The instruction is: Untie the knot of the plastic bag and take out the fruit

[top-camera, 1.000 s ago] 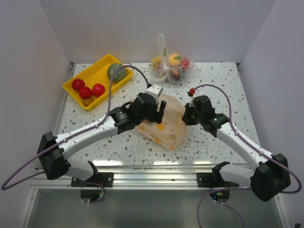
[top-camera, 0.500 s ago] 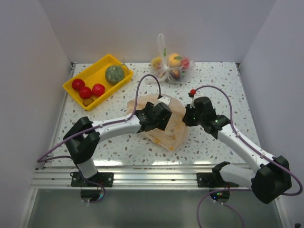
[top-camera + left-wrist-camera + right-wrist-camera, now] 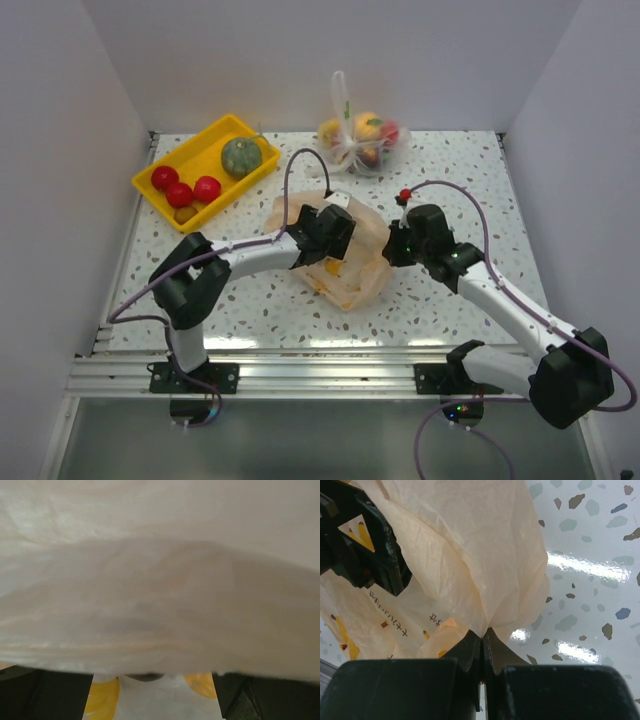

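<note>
The peach-orange plastic bag [image 3: 355, 275] lies crumpled at the table's middle. My left gripper [image 3: 330, 250] reaches down into its folds. In the left wrist view the bag's film [image 3: 160, 580] fills the frame, and my left gripper [image 3: 155, 700] stands open, its dark fingers [image 3: 45, 695] wide apart at the bottom corners. My right gripper [image 3: 390, 247] is shut on a pinched fold of the bag [image 3: 470, 555] at its right edge, with the jaws pressed together [image 3: 482, 636]. The knot is hidden. The fruit, red ones [image 3: 180, 192], a green one [image 3: 242, 156] and a small brown one [image 3: 185, 213], lies in the yellow tray [image 3: 215, 130].
A smaller clear bag of fruit [image 3: 360, 135] with a white knot stands at the back centre. The yellow tray sits at the back left corner. White walls close in the speckled table [image 3: 470, 180] on three sides. A metal rail runs along the near edge.
My left arm has folded in, its elbow swinging toward the middle, and its jaws have widened inside the bag. The bag has bunched up around it. The right gripper has kept its hold.
</note>
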Controlling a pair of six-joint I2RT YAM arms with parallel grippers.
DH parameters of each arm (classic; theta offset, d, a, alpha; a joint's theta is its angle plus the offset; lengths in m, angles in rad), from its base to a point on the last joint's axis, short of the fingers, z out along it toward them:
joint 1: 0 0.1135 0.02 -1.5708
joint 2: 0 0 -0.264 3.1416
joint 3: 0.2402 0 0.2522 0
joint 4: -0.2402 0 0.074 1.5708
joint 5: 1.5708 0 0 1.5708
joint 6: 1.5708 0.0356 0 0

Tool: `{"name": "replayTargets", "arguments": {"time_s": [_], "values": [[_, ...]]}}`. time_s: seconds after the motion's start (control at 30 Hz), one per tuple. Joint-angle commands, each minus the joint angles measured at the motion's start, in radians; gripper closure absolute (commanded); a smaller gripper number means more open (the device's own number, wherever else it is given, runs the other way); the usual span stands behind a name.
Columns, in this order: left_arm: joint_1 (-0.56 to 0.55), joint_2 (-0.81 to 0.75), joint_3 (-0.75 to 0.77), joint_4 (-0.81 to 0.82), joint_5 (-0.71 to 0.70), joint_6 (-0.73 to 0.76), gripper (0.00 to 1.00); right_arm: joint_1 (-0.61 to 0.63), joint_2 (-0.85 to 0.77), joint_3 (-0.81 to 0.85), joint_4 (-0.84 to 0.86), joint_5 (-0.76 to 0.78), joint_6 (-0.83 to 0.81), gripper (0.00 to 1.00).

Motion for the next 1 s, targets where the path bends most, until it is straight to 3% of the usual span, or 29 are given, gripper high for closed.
{"name": "replayTargets", "arguments": {"time_s": [0.0, 0.23, 0.53, 0.67, 0.97], "values": [[0.019, 0.048, 0.012, 0.065, 0.015, 0.016, 0.10, 0.001, -0.009, -0.019, 0.044, -0.020, 0.012, 1.00], [0.030, 0.093, 0.018, 0.069, 0.016, 0.009, 0.26, 0.001, -0.003, -0.028, 0.055, -0.025, 0.018, 1.00], [0.027, -0.019, -0.042, 0.053, 0.061, -0.017, 0.59, 0.001, -0.007, -0.028, 0.052, -0.011, 0.021, 1.00], [0.011, -0.152, -0.063, 0.029, 0.113, -0.014, 0.61, 0.001, -0.016, -0.028, 0.039, 0.015, 0.024, 1.00], [0.010, -0.445, -0.066, -0.058, 0.459, 0.000, 0.62, 0.001, -0.021, -0.031, 0.039, 0.049, 0.036, 1.00]]}}
